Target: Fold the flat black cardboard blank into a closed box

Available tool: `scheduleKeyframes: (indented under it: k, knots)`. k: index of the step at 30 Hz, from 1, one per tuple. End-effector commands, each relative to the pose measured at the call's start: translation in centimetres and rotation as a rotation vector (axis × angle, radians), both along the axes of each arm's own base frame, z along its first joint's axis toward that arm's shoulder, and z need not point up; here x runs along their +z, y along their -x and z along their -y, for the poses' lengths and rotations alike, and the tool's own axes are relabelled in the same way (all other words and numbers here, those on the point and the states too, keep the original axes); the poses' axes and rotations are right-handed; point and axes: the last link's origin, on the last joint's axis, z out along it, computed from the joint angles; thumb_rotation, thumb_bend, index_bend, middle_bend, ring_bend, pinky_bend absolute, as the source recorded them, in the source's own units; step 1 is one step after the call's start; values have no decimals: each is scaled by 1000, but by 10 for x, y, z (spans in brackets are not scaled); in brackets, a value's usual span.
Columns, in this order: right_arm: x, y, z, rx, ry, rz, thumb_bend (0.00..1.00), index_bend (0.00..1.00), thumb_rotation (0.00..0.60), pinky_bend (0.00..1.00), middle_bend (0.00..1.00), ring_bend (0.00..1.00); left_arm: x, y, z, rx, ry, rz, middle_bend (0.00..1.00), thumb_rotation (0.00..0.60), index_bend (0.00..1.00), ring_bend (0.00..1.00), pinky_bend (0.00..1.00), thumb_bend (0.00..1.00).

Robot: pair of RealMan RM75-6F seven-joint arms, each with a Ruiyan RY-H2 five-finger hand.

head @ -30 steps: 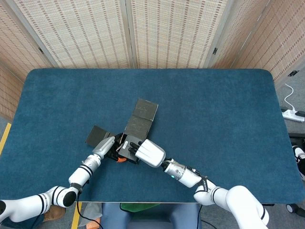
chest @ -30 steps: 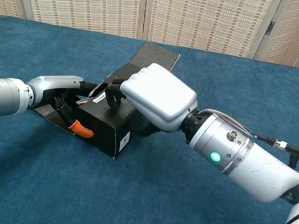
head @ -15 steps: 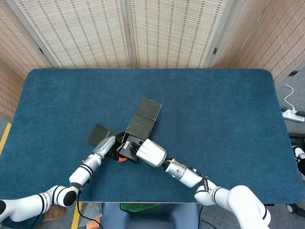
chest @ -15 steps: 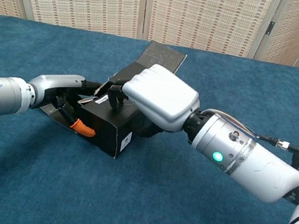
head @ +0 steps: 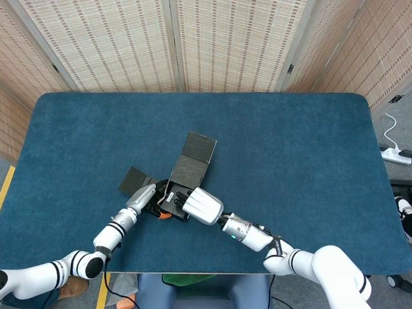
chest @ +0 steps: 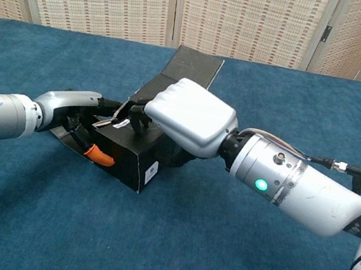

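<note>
The black cardboard box lies half folded near the table's front, its long lid panel slanting up and away. One side flap lies flat to the left. My right hand rests on top of the box body, fingers curled over its upper edge. My left hand reaches into the box's left end, its orange-tipped fingers against the side wall. What its fingers grip inside is hidden.
The blue felt table stretches wide on all sides of the box. Woven screens stand behind the far edge. A white power strip lies on the floor at the right.
The lid panel has tipped slightly higher and the box has shifted a little. Both hands stay on the box in nearly the same places.
</note>
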Motion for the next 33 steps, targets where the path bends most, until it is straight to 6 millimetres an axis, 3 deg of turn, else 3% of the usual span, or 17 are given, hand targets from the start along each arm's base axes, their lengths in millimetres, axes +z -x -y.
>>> scheduleKeyframes:
  k: [1,19,33]
  knots:
    - [1,1,0,4,-10,-21,184,433,600,1000,374,717,0,0,1,-1,2,3,260,600,218,571,549,191]
    - [5,-3,-6,27,-43,-51,178,433,600,1000,361,712,0,-6,7,-27,24,20,218,600,134,555,540,191]
    - [13,-2,1,12,-11,-58,178,422,600,1000,359,711,-4,-3,5,-9,3,20,348,600,346,556,544,193]
